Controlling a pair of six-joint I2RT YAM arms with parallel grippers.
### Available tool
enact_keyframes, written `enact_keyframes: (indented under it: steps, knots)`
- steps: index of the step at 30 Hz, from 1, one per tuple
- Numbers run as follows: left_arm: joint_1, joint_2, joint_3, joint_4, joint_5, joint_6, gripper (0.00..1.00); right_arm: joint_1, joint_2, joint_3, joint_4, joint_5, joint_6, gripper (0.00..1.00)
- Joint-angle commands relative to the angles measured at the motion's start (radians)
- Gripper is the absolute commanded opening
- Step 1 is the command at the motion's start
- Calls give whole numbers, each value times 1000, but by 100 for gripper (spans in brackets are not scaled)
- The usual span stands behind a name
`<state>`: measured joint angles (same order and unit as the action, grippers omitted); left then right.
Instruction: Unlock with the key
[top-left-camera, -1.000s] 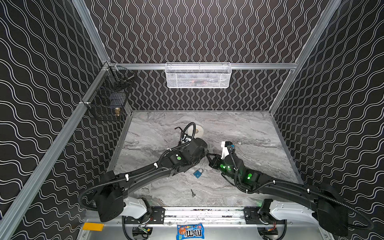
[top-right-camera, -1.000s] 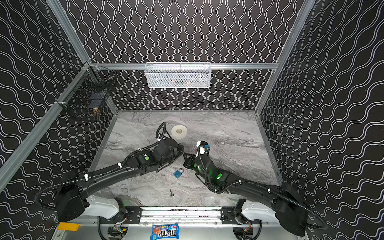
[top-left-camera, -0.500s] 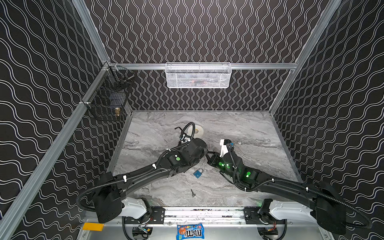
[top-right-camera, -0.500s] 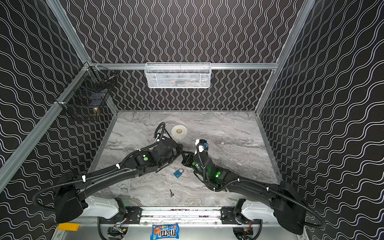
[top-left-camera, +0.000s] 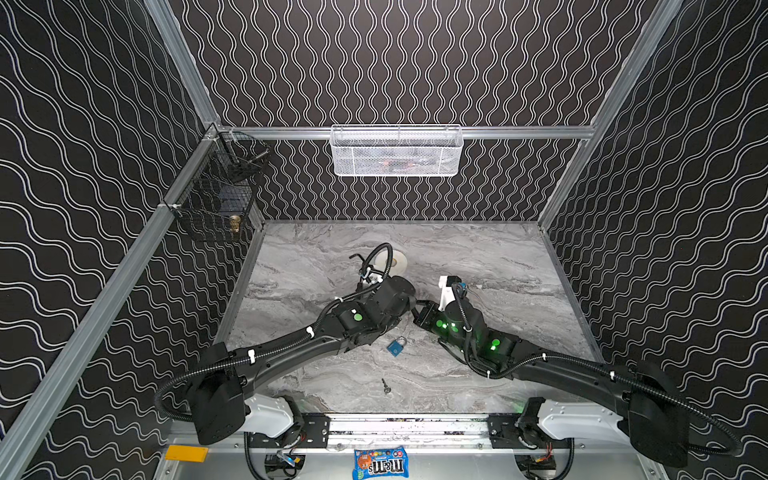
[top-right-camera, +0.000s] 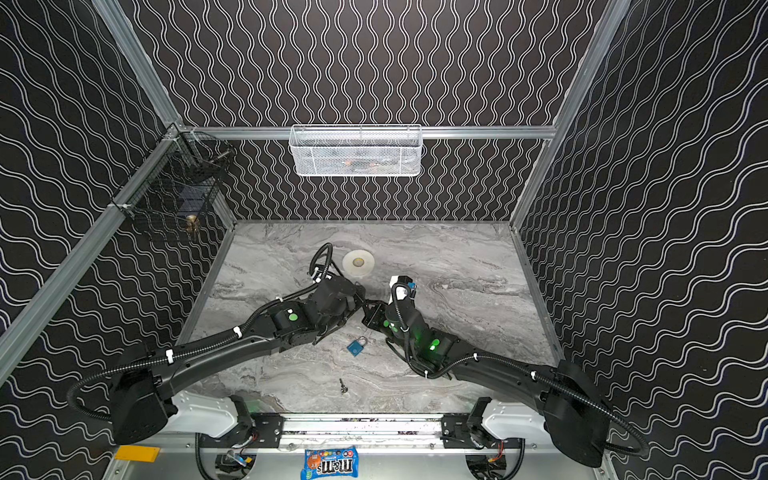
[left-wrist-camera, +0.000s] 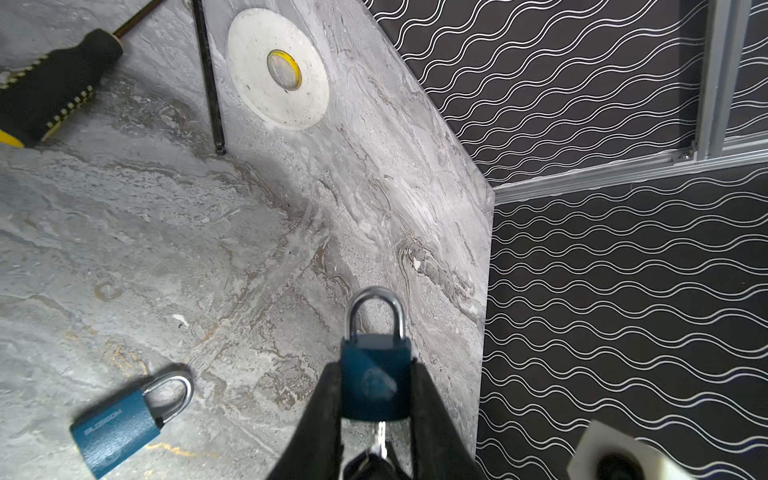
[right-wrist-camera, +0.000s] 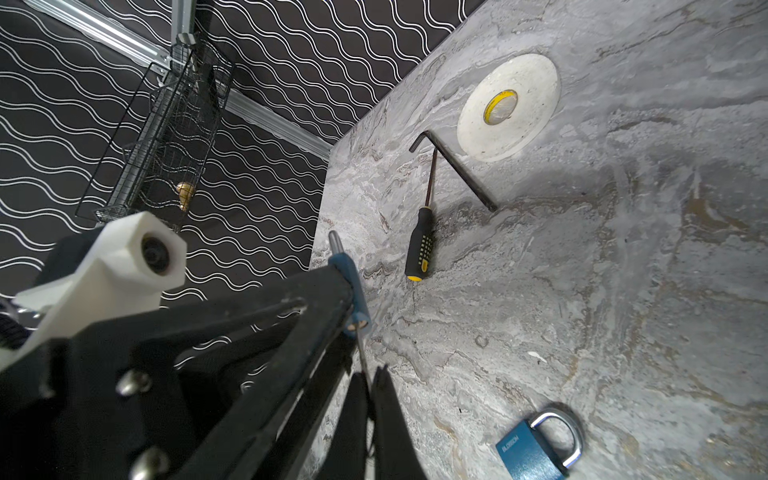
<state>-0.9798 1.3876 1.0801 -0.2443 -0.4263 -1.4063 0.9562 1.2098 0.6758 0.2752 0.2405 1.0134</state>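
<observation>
Now left gripper (left-wrist-camera: 374, 372) clamps padlock (left-wrist-camera: 376, 357), right gripper (right-wrist-camera: 371, 380) key (left-wrist-camera: 379, 436); wire basket (top-left-camera: 203, 212) holds brass item (top-left-camera: 235, 223).

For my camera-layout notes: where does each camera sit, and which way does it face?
Top views: high at the front, looking down over the table; both arms show.
Left wrist: on the left arm, looking along the left gripper shut on the held padlock; its fingers show.
Right wrist: on the right arm, looking along the right gripper pinching the key; its fingers and the left gripper's show.
Shared: both wrist views show the spare padlock and tape roll.
</observation>
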Motion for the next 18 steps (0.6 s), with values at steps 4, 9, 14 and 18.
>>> enact_keyframes:
  steps: [4,9,14,18]
  knots:
    - [-37,10,25,-30,-43,12,0,-7,-10,19,17,-34,31,0]
    - [-43,-8,-4,29,-18,3,0,-14,-23,8,67,-56,15,0]
    - [-54,-7,-3,32,12,-22,0,-14,-19,24,89,-75,-7,0]
    - [-71,-9,-12,44,16,-48,0,-14,-12,27,110,-76,-20,0]
